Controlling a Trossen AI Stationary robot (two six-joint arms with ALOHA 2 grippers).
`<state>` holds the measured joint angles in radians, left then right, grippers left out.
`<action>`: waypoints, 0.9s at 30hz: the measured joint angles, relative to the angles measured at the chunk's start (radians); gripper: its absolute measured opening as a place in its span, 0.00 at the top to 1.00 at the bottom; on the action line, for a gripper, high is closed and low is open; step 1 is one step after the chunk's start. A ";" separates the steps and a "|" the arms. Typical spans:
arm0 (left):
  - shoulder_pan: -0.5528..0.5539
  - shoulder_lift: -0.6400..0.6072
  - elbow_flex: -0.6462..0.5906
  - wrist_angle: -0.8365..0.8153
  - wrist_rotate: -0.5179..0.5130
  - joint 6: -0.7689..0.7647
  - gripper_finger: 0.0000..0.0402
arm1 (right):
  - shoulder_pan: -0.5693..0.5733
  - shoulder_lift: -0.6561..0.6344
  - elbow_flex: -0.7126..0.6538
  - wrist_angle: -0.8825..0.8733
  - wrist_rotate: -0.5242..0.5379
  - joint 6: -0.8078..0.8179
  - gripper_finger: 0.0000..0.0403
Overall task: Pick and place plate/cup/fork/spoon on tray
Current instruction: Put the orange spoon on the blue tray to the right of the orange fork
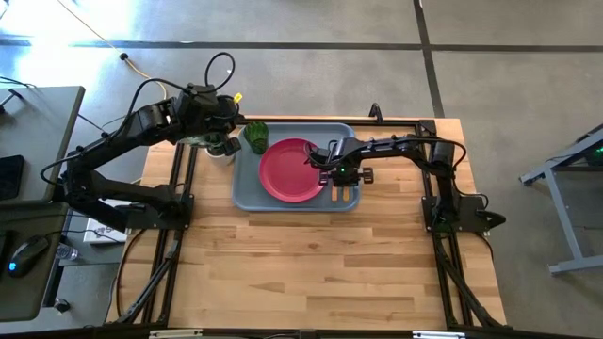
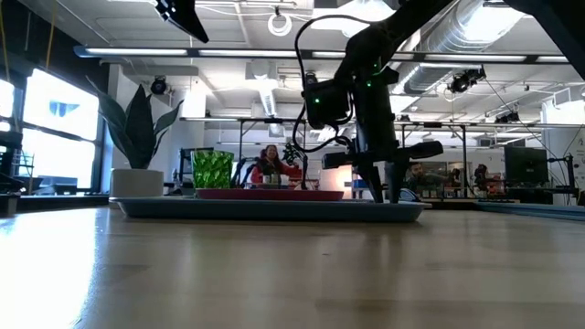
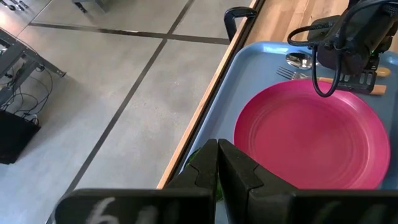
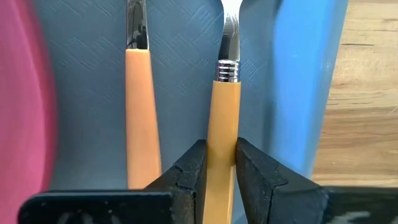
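The light blue-grey tray [image 1: 247,193] lies at the table's far middle. On it sit the pink-red plate [image 1: 290,170], the dark green cup [image 1: 255,137] at its far left corner, and to the plate's right the fork [image 4: 142,106] and the spoon [image 4: 222,118], side by side with orange handles. My right gripper [image 4: 221,158] points down over the tray's right part, shut on the spoon's handle. My left gripper [image 3: 217,165] hangs shut and empty above the tray's far left corner, over the cup. My right gripper has the spoon's orange handle [image 4: 224,134] between its two fingers, well behind the metal collar. The fingers come from above, pointing down, and lie across the handle. The spoon lies flat on the tray floor, next to the tray's right rim [image 4: 305,87].
A plant in a white pot [image 2: 137,137] stands just left of the tray, beside the cup. Black frame rails [image 1: 184,217] run along the table's left and right sides. Bare wood stretches from the tray toward the near edge. People sit in the room beyond.
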<state>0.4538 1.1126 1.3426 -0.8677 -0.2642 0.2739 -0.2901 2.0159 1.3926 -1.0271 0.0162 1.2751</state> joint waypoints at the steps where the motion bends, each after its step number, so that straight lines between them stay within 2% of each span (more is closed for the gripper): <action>1: 0.000 0.000 0.000 0.000 0.000 0.002 0.99 | 0.000 0.000 0.000 0.000 0.000 0.000 0.84; 11: 0.000 0.000 0.000 0.000 0.000 0.008 0.99 | 0.000 0.000 0.000 -0.005 -0.014 0.000 0.81; 20: 0.000 0.000 0.000 0.000 0.000 0.008 0.99 | 0.000 0.000 0.000 -0.005 -0.013 -0.024 0.69; 27: 0.000 0.000 0.000 0.000 0.000 0.009 0.99 | 0.000 -0.001 0.000 -0.015 -0.002 -0.026 0.69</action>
<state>0.4538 1.1126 1.3426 -0.8680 -0.2642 0.2825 -0.2901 2.0148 1.3922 -1.0423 0.0147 1.2487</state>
